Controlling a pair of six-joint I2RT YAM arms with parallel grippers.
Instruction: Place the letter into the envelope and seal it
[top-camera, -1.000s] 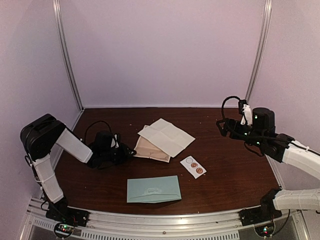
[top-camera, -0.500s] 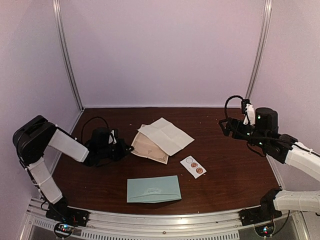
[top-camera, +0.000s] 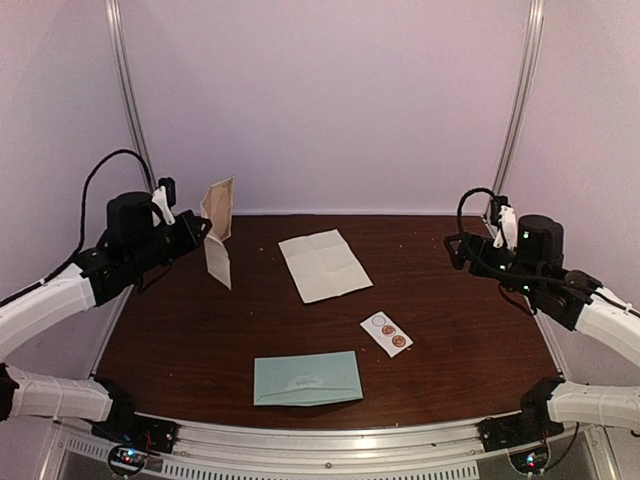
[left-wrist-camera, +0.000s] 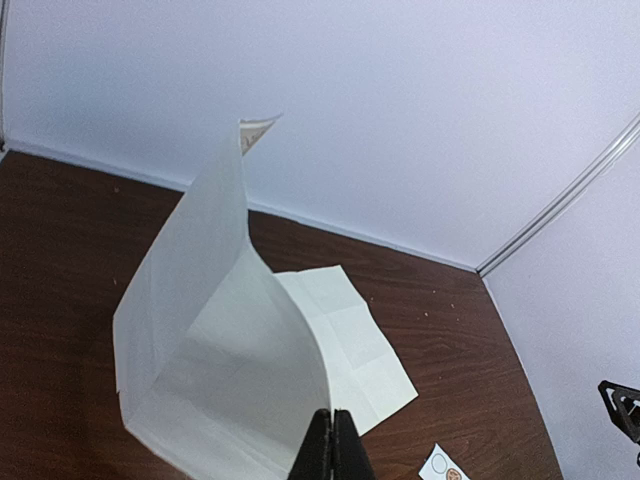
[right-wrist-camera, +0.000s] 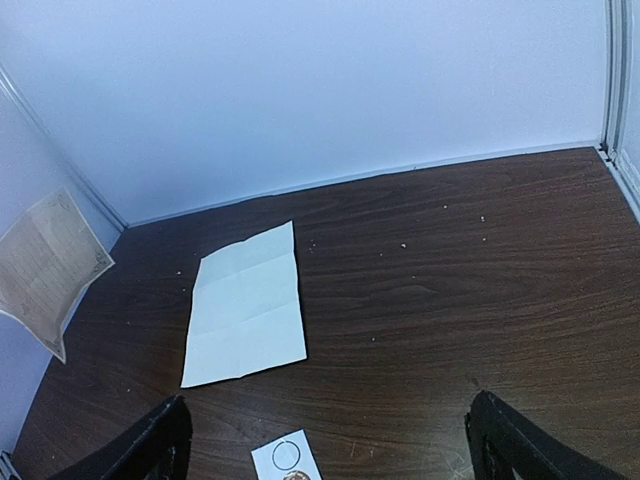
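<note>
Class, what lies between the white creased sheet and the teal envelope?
Only bare table between white sheet and envelope, shown in the top view.

This is a robotics lab booth: plain white walls (top-camera: 330, 100) enclose a dark wooden table (top-camera: 200, 340), with metal corner posts (top-camera: 135, 110) at 10 and 2 o'clock and an aluminium mounting rail (top-camera: 330, 455) at 6 o'clock.

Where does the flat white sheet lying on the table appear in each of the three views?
Top external: the white sheet lies at the centre of the table, behind the sticker strip.
Left wrist: lower middle, partly hidden by the held paper.
Right wrist: left of centre.
Shared landmark: the sticker strip, at the bottom edge in both wrist views.
</note>
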